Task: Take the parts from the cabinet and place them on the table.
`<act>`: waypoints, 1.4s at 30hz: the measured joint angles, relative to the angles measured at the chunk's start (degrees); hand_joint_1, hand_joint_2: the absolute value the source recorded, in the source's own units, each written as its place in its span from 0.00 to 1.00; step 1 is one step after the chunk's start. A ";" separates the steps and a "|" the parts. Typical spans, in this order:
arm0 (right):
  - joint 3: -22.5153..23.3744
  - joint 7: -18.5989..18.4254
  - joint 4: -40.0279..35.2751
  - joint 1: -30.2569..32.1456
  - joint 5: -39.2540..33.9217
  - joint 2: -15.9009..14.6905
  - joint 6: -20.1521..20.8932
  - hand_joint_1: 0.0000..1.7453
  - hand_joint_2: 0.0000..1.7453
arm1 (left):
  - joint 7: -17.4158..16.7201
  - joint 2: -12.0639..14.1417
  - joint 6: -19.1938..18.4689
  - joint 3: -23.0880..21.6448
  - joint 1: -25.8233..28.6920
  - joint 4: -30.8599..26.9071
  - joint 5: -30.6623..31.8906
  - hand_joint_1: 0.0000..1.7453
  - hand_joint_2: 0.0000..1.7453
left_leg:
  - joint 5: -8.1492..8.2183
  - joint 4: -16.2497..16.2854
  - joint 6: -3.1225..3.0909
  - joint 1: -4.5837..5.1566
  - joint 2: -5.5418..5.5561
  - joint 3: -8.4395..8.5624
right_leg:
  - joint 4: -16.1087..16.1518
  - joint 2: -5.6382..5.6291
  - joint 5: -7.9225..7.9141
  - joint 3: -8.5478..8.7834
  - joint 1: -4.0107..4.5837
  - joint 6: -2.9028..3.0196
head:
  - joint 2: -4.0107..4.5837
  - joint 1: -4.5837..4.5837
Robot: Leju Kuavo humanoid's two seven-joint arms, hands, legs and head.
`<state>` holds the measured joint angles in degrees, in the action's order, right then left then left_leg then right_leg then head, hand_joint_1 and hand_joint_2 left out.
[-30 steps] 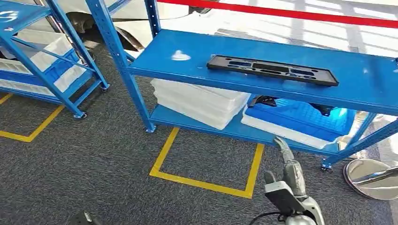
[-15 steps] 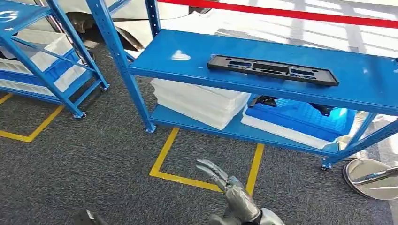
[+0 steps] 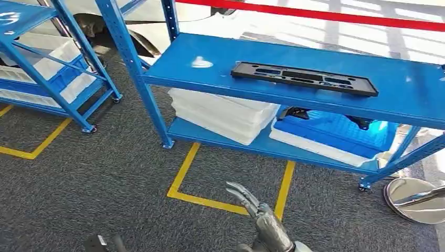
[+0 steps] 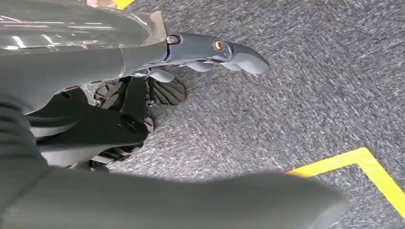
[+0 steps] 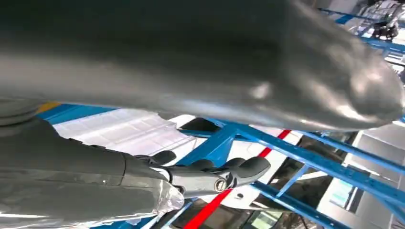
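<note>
- Left hand [image 4: 210,50] hangs low over the grey carpet [image 4: 296,100], fingers loosely apart with nothing in them; a yellow floor line [image 4: 367,167] runs across the carpet nearby.
- Right hand [image 3: 262,218] rises at the lower edge of the head view, fingers spread and pointing forward and to the left, holding nothing; it hovers above the carpet beside a yellow floor square [image 3: 231,184].
- At the far left stands a second blue rack [image 3: 57,68] on casters, with white trays [image 3: 50,58] on its low shelf.
- In the middle stands the blue shelving unit [image 3: 210,58], its top shelf level with a small white glare patch near the left end.
- On that top shelf lies the black plastic part [image 3: 304,79], long, flat and slotted, lying lengthwise, well apart from both hands.
- On the lower shelf, a stack of white trays [image 3: 223,113] sits at the left and a blue crate [image 3: 336,136] over a white tray at the right, with a dark part [image 3: 296,112] showing at its rim.
- A red barrier tape [image 3: 325,16] crosses behind the unit.
- At the far right, a shiny round metal base [image 3: 414,199] rests on the floor.
</note>
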<state>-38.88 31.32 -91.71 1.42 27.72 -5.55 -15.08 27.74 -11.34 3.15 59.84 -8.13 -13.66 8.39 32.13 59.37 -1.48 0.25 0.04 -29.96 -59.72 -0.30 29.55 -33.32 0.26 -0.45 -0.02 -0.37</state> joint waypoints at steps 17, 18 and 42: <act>0.81 -0.15 -0.02 1.47 0.28 0.04 -1.13 0.00 0.00 | 1.44 -0.04 -2.21 -0.02 0.34 0.18 0.00 0.00 0.00 | 0.00 0.00 0.00 0.01 0.00 0.00 | 0.00 0.00 0.00 0.00 0.00 0.00 | 0.00 0.00; 0.83 -0.22 -0.04 1.58 0.37 0.04 -1.33 0.00 0.00 | 1.44 -0.04 -2.19 -0.02 0.38 0.17 0.00 0.00 0.00 | 0.00 0.00 0.00 0.01 0.00 0.00 | 0.00 0.00 0.00 0.00 0.00 0.00 | 0.00 0.00; 1.33 -1.75 -0.13 2.57 3.26 0.20 -5.31 0.00 1.00 | 0.96 -0.13 -1.90 0.00 1.28 0.35 0.00 0.00 0.00 | 1.87 -1.04 -0.54 -0.96 -0.06 3.72 | -7.18 0.08 -2.79 -6.31 -1.24 -2.28 | 0.00 0.04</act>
<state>-37.55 29.57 -91.84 3.99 30.97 -5.35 -20.39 28.70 -11.48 1.24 59.84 -6.86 -13.31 8.39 34.00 58.32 -2.02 -0.71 -0.02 -26.24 -66.90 -0.23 26.76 -39.63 -0.97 -2.73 -0.02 -0.33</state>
